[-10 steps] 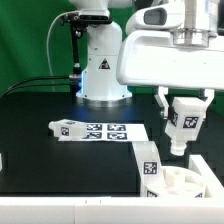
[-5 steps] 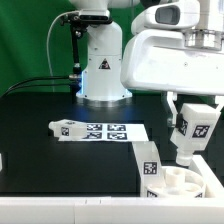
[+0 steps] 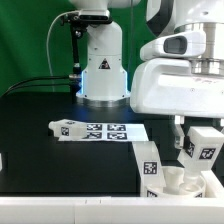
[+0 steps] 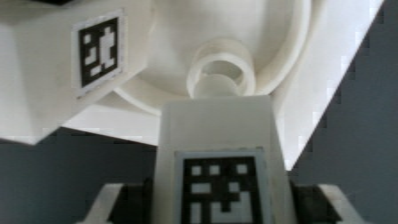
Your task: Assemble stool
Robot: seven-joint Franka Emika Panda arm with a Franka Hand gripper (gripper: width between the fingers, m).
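Fingers (image 3: 183, 130) clamp a leg (image 3: 203, 150), held near upright over the seat (image 3: 172, 183). Its long axis points down at the socket (image 4: 222, 75) just below its tip.

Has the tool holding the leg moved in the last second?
Yes. The tool, shut on the leg, went down and toward the exterior view's right, away from the marker board.

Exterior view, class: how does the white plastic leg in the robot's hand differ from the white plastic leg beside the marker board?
The gripped white plastic leg stands nearly upright over the round white seat; the loose white plastic leg lies flat by the marker board. The hand holds only the first. Both are white, tagged.
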